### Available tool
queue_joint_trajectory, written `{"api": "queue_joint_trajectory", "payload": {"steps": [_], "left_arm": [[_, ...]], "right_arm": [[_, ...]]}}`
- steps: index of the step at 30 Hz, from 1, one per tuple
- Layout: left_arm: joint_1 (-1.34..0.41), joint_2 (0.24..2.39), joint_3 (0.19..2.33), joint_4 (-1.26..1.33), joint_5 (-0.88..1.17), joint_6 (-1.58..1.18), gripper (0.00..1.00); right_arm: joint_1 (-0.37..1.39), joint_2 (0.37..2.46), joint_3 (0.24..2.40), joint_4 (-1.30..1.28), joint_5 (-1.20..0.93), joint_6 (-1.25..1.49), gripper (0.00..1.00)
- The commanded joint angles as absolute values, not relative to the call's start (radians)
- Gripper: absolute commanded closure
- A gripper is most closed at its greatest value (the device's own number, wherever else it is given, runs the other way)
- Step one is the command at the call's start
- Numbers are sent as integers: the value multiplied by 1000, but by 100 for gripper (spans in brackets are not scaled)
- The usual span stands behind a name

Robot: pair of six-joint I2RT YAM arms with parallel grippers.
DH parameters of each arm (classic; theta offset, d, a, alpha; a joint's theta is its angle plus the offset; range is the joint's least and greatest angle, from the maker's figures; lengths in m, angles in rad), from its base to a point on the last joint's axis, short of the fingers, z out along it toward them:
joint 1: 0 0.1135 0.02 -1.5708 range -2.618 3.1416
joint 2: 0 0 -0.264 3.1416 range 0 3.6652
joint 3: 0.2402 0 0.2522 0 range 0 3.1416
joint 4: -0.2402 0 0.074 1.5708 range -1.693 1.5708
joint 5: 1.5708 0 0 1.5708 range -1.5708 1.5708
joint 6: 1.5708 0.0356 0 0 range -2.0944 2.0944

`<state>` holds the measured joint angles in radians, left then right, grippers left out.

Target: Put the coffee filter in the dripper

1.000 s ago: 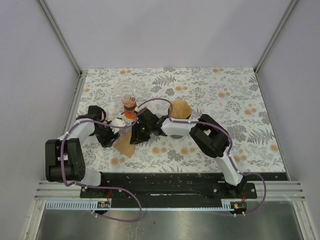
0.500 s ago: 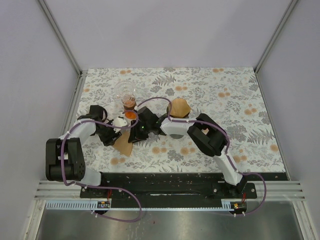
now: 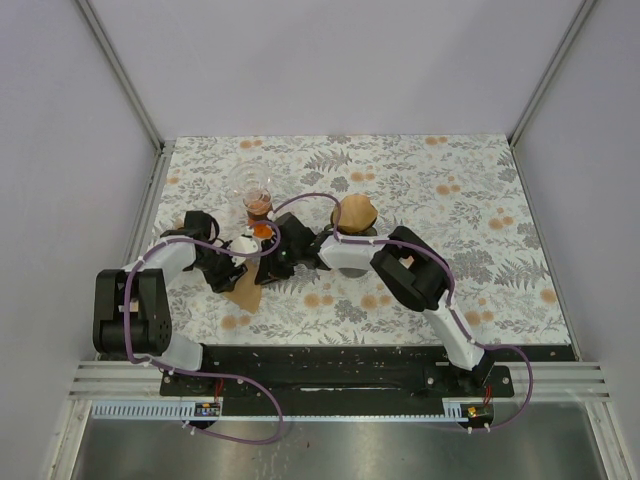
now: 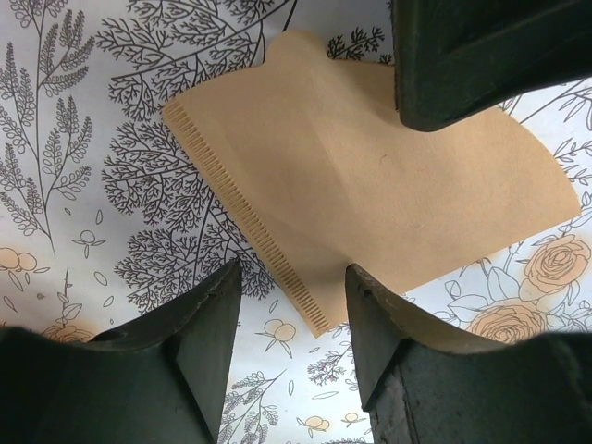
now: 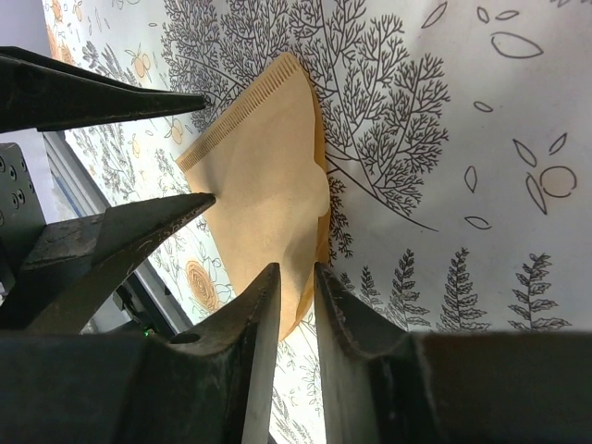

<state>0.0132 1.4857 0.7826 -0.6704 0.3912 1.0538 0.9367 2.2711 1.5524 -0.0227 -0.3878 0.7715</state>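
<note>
The tan coffee filter lies flat on the floral tablecloth between both grippers. Over its ribbed seam corner my left gripper hovers open, holding nothing. My right gripper stands low at the filter's curved edge. Its jaws are a narrow gap apart, with that slightly lifted edge between them. A dark round holder stands behind the right forearm, with tan paper filters in it.
A clear glass flask with orange liquid stands just behind the two grippers. Purple cables loop over both arms. Grey walls and metal rails border the cloth on the left, back and right.
The right arm has shifted left toward the filter and its jaws have narrowed around the filter's edge. The left gripper has edged slightly right and stayed open.
</note>
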Motion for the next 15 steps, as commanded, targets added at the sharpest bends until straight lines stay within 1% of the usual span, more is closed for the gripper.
{"api": "queue_joint_trajectory", "payload": {"steps": [1,4,8,11,15], "left_arm": [[5,1496,781,-660,445,1066,48],[5,1497,781,-660,448,1065,48],[6,1493,788,-664,445,1057,48],[9,1470,828,-719,466,1046,48],[14,1401,912,-811,477,991,44]], "right_arm": [[934,2289,1591,-11,-393,779,71],[934,2293,1591,-11,-400,782,78],[934,2284,1585,-11,-399,775,100],[934,2260,1566,-9,-384,758,100],[937,2212,1542,-26,-353,709,100]]}}
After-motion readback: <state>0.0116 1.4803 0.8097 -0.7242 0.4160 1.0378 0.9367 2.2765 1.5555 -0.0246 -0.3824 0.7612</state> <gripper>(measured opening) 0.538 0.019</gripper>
